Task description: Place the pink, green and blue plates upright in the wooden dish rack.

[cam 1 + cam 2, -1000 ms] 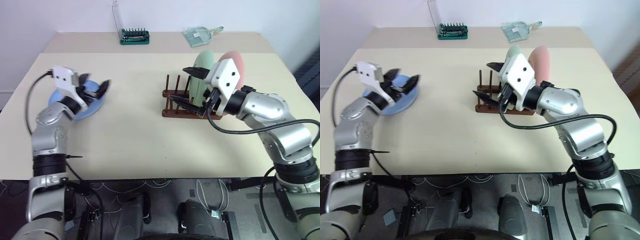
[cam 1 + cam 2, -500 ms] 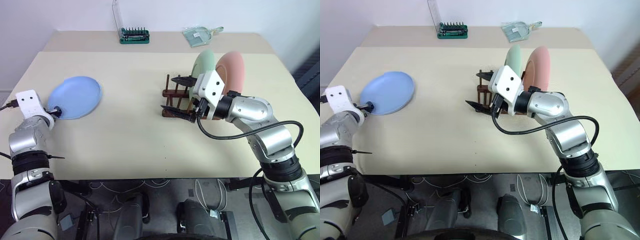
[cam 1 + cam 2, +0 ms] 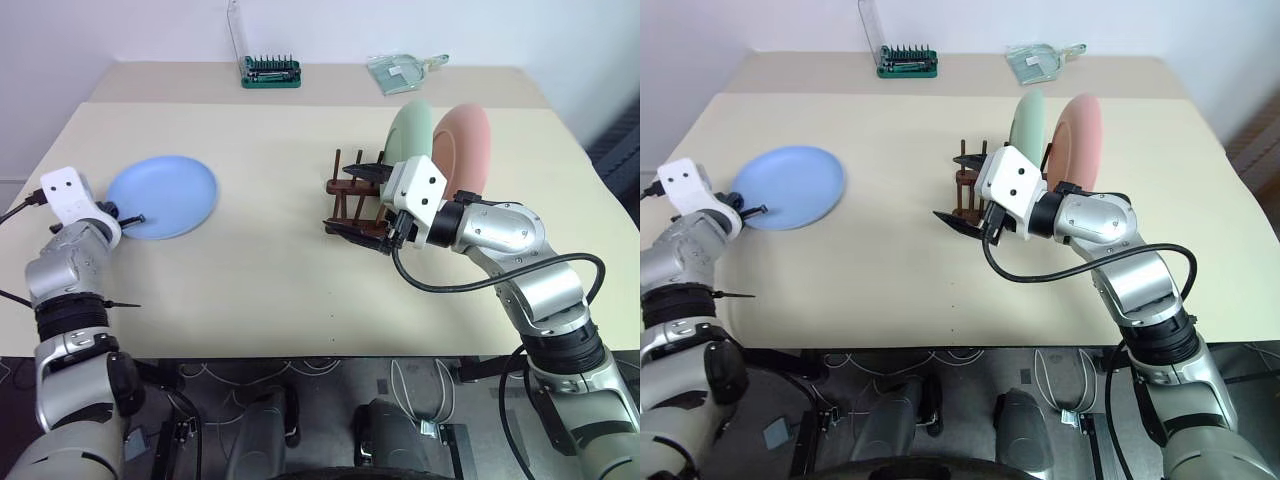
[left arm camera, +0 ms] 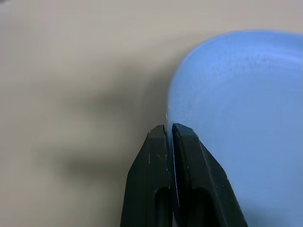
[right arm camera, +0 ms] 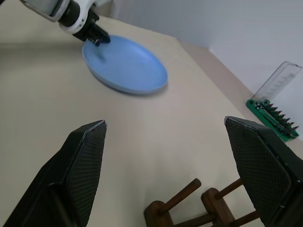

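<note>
Your left gripper [image 4: 169, 130] is pinched on the rim of the round flat blue plate [image 3: 165, 195] near the table's [image 3: 260, 290] left edge, while your right gripper [image 5: 165, 156] hangs wide open and empty beside the dark wooden pegged dish rack [image 3: 352, 205].

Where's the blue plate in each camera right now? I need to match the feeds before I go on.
Left eye view: blue plate at left on the table, left gripper at its near rim.
Right eye view: same plate, left side.
Left wrist view: fills the right half, jaws shut at its edge.
Right wrist view: far across the table.
Shared landmark: the wooden dish rack.
</note>
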`<state>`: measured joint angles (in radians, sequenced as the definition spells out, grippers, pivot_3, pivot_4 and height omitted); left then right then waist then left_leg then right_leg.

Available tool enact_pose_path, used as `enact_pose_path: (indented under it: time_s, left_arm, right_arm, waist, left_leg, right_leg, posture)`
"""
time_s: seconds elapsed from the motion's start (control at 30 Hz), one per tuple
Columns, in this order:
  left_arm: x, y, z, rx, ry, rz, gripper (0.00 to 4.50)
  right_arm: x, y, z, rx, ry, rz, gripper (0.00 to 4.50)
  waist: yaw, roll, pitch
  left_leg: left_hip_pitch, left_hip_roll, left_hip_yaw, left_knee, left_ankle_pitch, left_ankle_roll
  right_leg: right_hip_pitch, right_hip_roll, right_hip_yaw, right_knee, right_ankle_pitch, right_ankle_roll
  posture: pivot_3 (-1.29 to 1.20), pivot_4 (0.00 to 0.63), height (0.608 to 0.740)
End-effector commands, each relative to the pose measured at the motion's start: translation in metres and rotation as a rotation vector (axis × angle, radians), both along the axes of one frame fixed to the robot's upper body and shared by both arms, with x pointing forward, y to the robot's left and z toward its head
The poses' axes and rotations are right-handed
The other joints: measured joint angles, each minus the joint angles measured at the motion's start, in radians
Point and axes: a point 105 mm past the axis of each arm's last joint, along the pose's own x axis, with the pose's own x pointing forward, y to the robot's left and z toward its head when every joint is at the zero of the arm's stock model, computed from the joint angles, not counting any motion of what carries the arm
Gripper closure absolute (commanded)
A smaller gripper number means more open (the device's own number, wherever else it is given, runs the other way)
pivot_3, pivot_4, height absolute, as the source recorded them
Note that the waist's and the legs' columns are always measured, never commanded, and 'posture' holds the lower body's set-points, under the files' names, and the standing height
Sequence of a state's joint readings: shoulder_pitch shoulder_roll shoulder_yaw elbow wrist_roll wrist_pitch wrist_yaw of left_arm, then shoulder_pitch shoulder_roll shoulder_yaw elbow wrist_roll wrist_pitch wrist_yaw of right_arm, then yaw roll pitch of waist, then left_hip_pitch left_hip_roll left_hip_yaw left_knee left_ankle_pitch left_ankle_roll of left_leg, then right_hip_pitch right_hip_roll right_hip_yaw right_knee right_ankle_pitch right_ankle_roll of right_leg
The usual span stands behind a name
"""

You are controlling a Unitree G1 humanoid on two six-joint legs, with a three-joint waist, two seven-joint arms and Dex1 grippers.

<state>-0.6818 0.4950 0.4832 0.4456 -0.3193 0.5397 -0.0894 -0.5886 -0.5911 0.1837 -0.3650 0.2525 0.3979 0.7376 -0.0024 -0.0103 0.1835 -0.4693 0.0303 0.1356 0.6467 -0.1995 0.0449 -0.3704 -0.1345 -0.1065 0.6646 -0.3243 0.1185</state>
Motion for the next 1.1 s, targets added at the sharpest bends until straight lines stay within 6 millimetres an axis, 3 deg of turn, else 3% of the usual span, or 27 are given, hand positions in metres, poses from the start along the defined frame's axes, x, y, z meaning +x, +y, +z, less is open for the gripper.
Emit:
enact_pose_path:
  time_s: [0.03, 0.1, 0.2, 0.27, 0.53, 0.8, 0.9, 1.1]
  left_arm:
    - [0.004, -0.031, 0.071, 0.046, -0.300, -0.091, 4.47]
    - [0.002, -0.043, 0.090, 0.102, -0.374, -0.107, 4.47]
    - [-0.003, -0.089, 0.141, 0.225, -0.571, -0.197, 4.47]
    - [-0.008, -0.114, 0.157, 0.265, -0.639, -0.258, 4.47]
    - [-0.026, -0.172, 0.171, 0.224, -0.708, -0.428, 4.47]
    - [-0.036, -0.191, 0.171, 0.212, -0.693, -0.528, 4.47]
    - [-0.037, -0.190, 0.171, 0.202, -0.685, -0.532, 4.50]
    - [-0.038, -0.188, 0.169, 0.192, -0.675, -0.541, 4.50]
  right_arm:
    - [0.002, 0.003, 0.015, -0.010, -0.100, -0.012, 0.41]
    - [0.004, 0.005, 0.017, -0.016, -0.123, -0.019, 0.41]
    - [0.014, 0.013, 0.021, -0.085, -0.247, -0.057, 0.41]
    - [0.022, 0.016, 0.024, -0.132, -0.338, -0.094, 0.41]
    - [0.030, 0.034, 0.035, -0.218, -0.595, -0.125, 0.41]
    - [0.037, 0.041, 0.025, -0.302, -0.677, -0.121, 0.41]
    - [0.037, 0.044, 0.021, -0.318, -0.683, -0.109, 1.28]
    - [0.039, 0.043, 0.018, -0.336, -0.698, -0.118, 4.28]
  waist:
    - [0.000, -0.002, 0.000]
    - [-0.009, -0.004, 0.001]
    - [-0.015, -0.004, 0.001]
    - [-0.014, -0.004, 0.001]
    - [-0.015, -0.004, 0.001]
    - [-0.014, -0.004, 0.001]
    - [-0.013, -0.004, 0.001]
    - [-0.013, -0.004, 0.001]
  left_leg:
    - [-0.001, 0.000, 0.000, 0.000, 0.000, 0.000]
    - [-0.003, 0.000, 0.000, 0.001, 0.000, 0.000]
    - [-0.003, 0.001, 0.000, 0.000, 0.001, -0.001]
    - [-0.003, 0.001, 0.000, 0.000, 0.001, -0.001]
    - [-0.003, 0.001, 0.000, 0.000, 0.002, -0.001]
    - [-0.003, 0.001, 0.000, 0.001, 0.002, -0.001]
    - [-0.003, 0.001, 0.000, 0.001, 0.002, -0.001]
    - [-0.003, 0.001, -0.001, 0.001, 0.002, -0.001]
  right_leg:
    - [0.000, 0.000, 0.000, 0.000, 0.000, 0.000]
    - [-0.002, 0.001, 0.000, 0.000, 0.000, 0.000]
    - [-0.003, 0.001, 0.000, 0.001, 0.000, 0.000]
    - [-0.003, 0.001, 0.000, 0.001, 0.000, 0.000]
    - [-0.002, 0.002, 0.000, 0.001, 0.000, 0.000]
    - [-0.002, 0.002, 0.000, 0.001, 0.000, 0.000]
    - [-0.002, 0.002, 0.000, 0.001, 0.000, 0.000]
    - [-0.002, 0.002, 0.000, 0.001, 0.000, 0.000]
  posture:
    - [0.00, 0.150, 0.736]
    - [0.00, 0.150, 0.736]
    - [0.00, 0.150, 0.736]
    - [0.00, 0.150, 0.736]
    - [0.00, 0.150, 0.736]
    - [0.00, 0.150, 0.736]
    - [0.00, 0.150, 0.736]
    - [0.00, 0.150, 0.736]
